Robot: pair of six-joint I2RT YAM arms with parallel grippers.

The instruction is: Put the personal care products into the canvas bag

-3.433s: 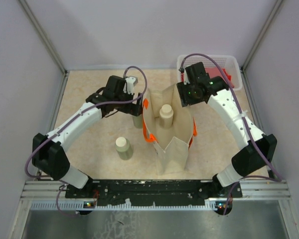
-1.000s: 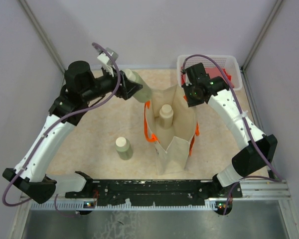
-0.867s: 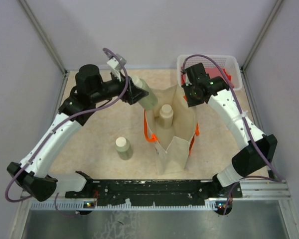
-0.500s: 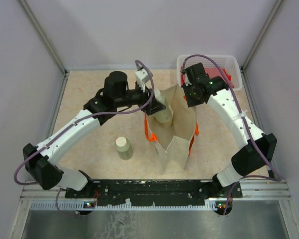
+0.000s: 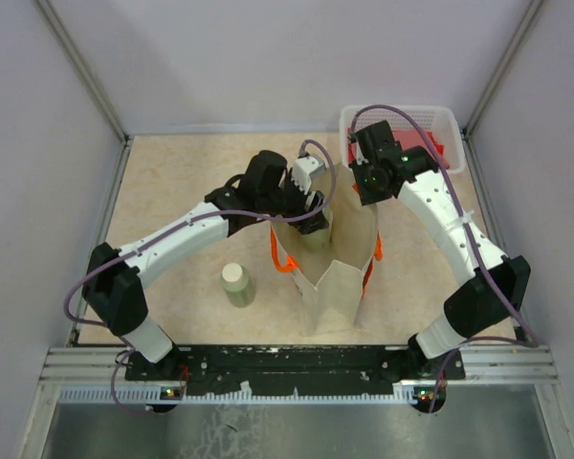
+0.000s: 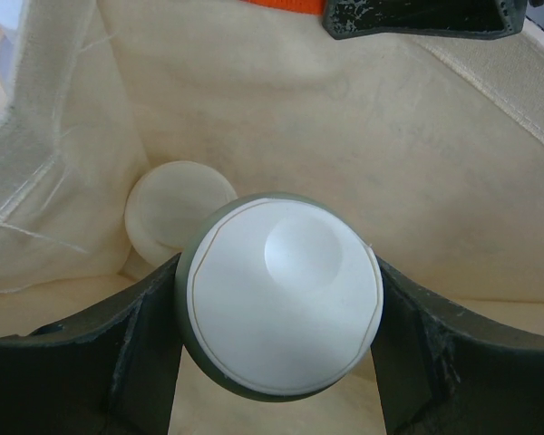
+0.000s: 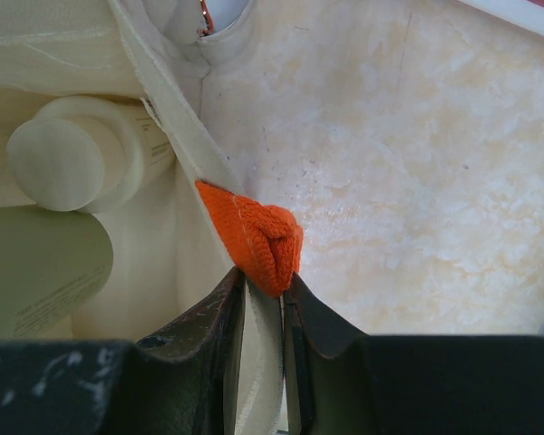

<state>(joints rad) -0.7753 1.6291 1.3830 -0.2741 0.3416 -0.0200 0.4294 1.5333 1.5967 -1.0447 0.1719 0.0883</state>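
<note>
Bottles sit in three places. One sage-green bottle (image 6: 254,353) is clamped between the fingers of the left gripper (image 5: 308,208). The jaws stand wide apart around its body, and its white round cap faces the wrist camera. That gripper reaches into the open mouth of the canvas bag (image 5: 337,277) from about 10 o'clock, so the bottle hangs inside the bag's walls. Whether it touches the bottom cannot be told.

A cream-capped bottle (image 6: 179,216) already stands inside the bag, just beside the held one at its 10 o'clock in the left wrist view.

A third bottle (image 5: 236,284) stands upright on the table (image 5: 172,191), apart from the bag at its 9 o'clock.

The right gripper (image 7: 265,281) is pinched nearly together on the bag's rim, where the orange strap (image 7: 258,237) is folded, at the bag's 1 o'clock edge.

Farther out at 1 o'clock, a white lattice basket (image 5: 359,117) holds a red cloth (image 5: 432,145).
</note>
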